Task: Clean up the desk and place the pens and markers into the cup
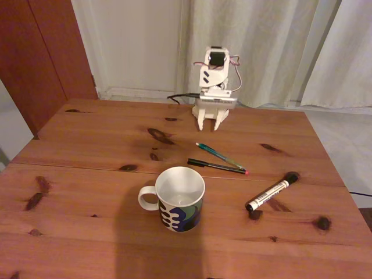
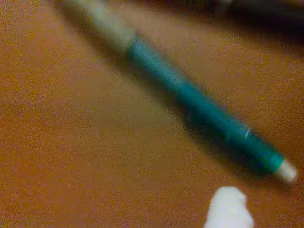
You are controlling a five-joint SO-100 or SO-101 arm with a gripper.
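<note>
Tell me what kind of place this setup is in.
Probably a room in a home, not a lab: a knotty wooden desk stands against pale curtains and a reddish wooden door, with a patterned mug and loose pens near the small arm.

- The arm (image 1: 213, 87) is built of white plastic parts, blocky and angular in the fixed view.
- A black servo block (image 1: 217, 58) sits in the top of the white frame.
- Thin reddish wires (image 1: 235, 60) loop off the upper right side, and a paler cable curves down beside them.
- A dark cable (image 1: 181, 97) trails from the base to the left along the tabletop (image 1: 87, 174).
- The end effector (image 1: 209, 121) has two white, tapering fingers.
- In the wrist view a white rounded tip (image 2: 229, 209) shows at the bottom edge (blurred, details unclear).
</note>
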